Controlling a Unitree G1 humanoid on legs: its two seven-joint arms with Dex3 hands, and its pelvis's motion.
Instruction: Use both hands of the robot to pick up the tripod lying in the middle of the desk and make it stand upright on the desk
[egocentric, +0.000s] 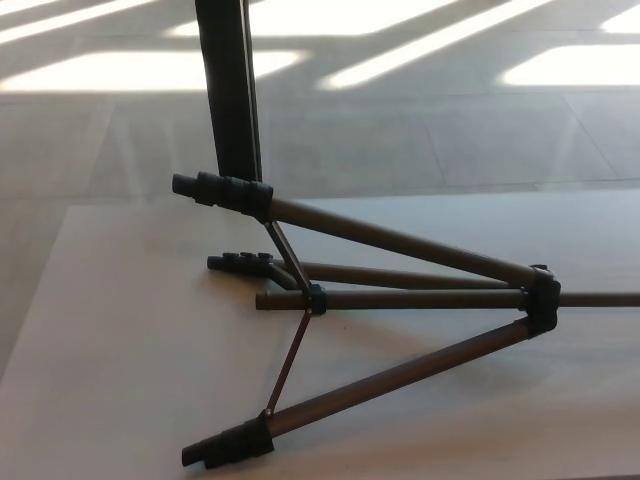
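**Tripod lying on its side, no hands in view**

I am looking down at the desk (120, 330) and seeing the tripod (400, 300) lying on its side across the middle, its legs spread open. The hub where the legs meet is sitting toward the right edge, with the centre column running on past the picture's right side. The three black feet are pointing toward the left edge: one is reaching close to the far edge, one is lying nearer the near edge, one is resting between them. Thin braces are joining the legs to the column. A dark upright post (228, 90) is standing behind the far edge. Neither robot hand is showing, so I cannot tell how their fingers are set.
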